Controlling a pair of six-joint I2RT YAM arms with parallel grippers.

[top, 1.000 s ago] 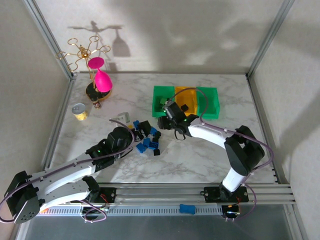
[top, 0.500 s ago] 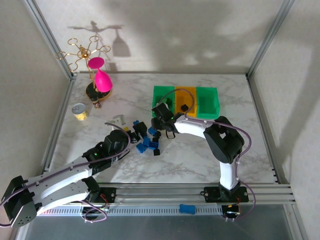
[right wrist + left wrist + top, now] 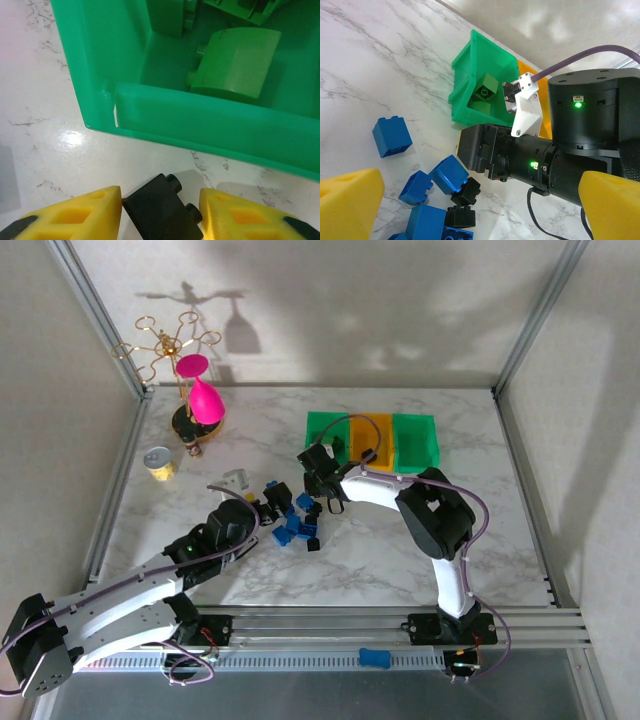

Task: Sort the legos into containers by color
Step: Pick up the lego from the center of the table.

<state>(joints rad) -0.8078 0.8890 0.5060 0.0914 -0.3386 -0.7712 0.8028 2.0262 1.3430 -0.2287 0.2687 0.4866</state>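
Blue and black legos point(image 3: 295, 520) lie in a heap on the marble table, left of the containers. Those containers are a green bin point(image 3: 322, 430), a yellow-orange bin point(image 3: 372, 430) and a second green bin point(image 3: 418, 440). My right gripper point(image 3: 160, 207) is low at the left green bin's front corner point(image 3: 200, 120), closing on a black lego point(image 3: 162, 210) that rests on the table. Green legos point(image 3: 235, 62) lie inside that bin. My left gripper point(image 3: 480, 195) hangs open over the heap, above a blue lego point(image 3: 392, 136) and black legos point(image 3: 465, 191). The right arm's wrist fills the space in front of it.
A small yellow can point(image 3: 157, 462) stands at the table's left edge. A gold wire stand with a pink glass point(image 3: 203, 400) is at the back left. A small grey-white object point(image 3: 236, 480) lies near the heap. Metal frame posts ring the table.
My right gripper has swung left from the bins and come down by the left green bin's front corner, its jaws narrowing round a black lego. My left arm has drawn back a little.
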